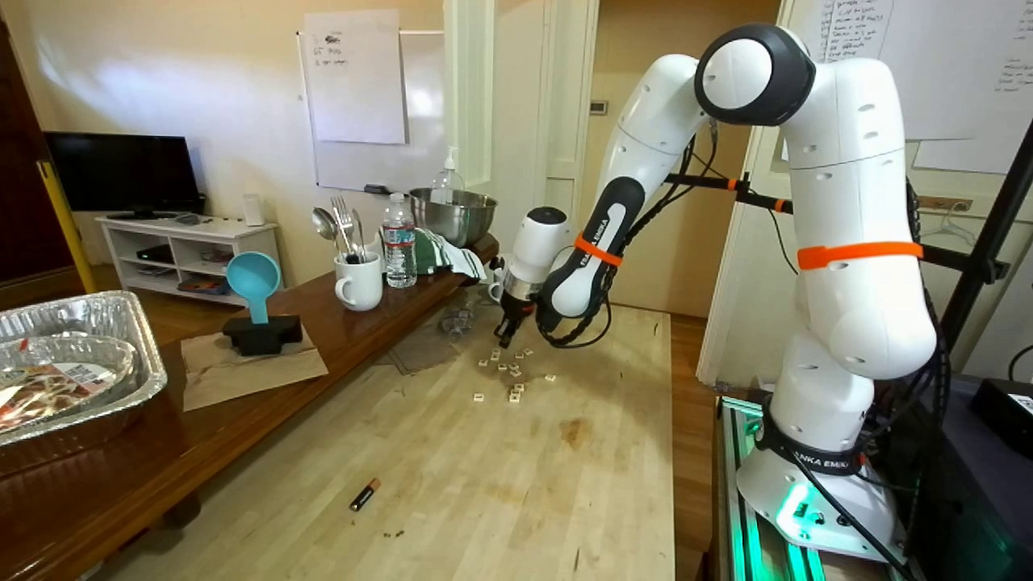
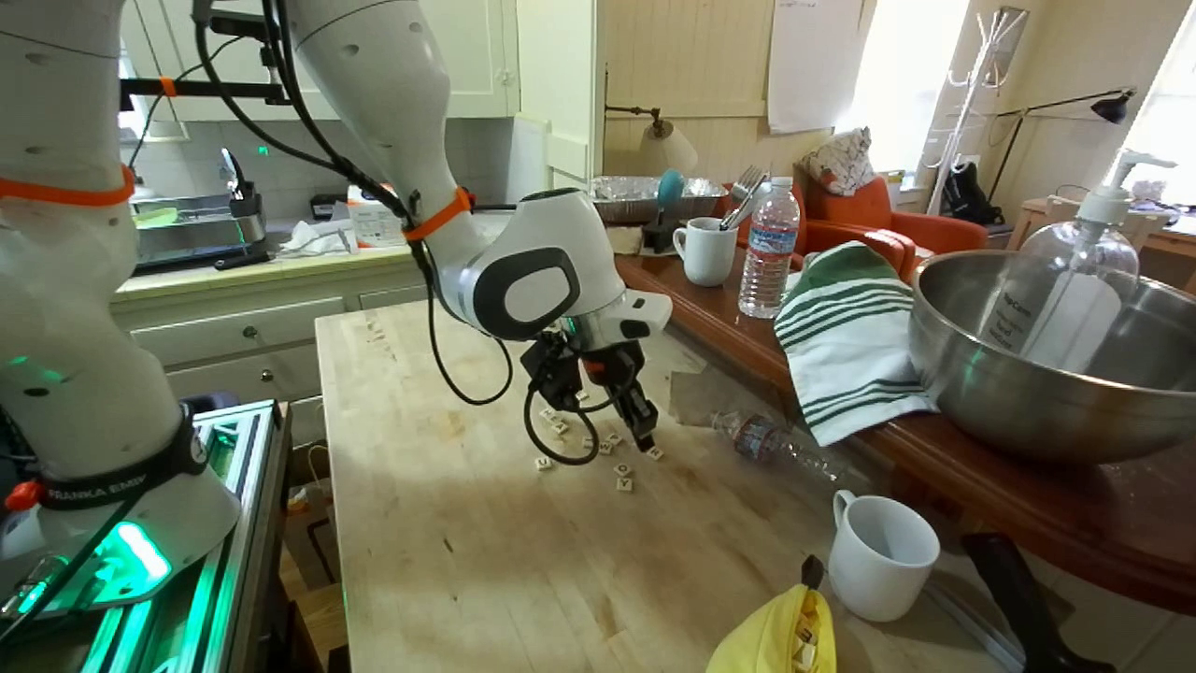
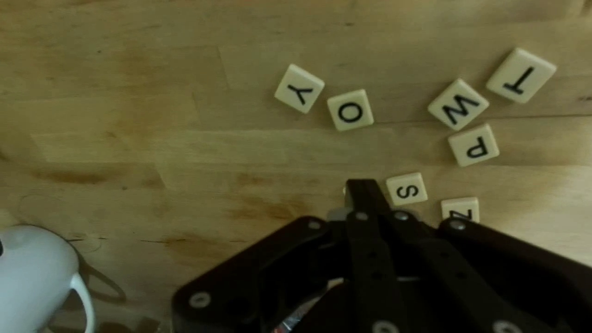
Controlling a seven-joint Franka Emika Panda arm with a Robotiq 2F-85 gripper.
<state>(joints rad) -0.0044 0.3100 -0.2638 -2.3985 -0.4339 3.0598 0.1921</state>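
- Letter tiles [image 3: 350, 111] are lying scattered face up on the pale wooden tabletop [image 1: 516, 484], beneath and around the gripper [image 3: 368, 187].
- The gripper is pointing down with its fingers standing together, closed up; the S tile [image 3: 407, 188] is sitting just beside the tips, the Z tile [image 3: 460, 208] a little farther off.
- On the side of the robot's base [image 1: 855, 496], the tabletop's long edge is running well apart from the tiles, a broad stretch of wood lying between.
- Toward the raised brown counter [image 1: 347, 331], a clear plastic bottle [image 2: 761, 439] is taking up part of the room beside the tiles.
- A white mug [image 2: 883, 561] is standing farther along the tabletop, well apart from the tiles.
- The wrist view is showing the letters plainly, T, W, P, Y and O among them; in both exterior views the tiles are looking tiny.
- A battery [image 1: 365, 494] is appearing in an exterior view only, a yellow pouch [image 2: 771, 636] likewise.
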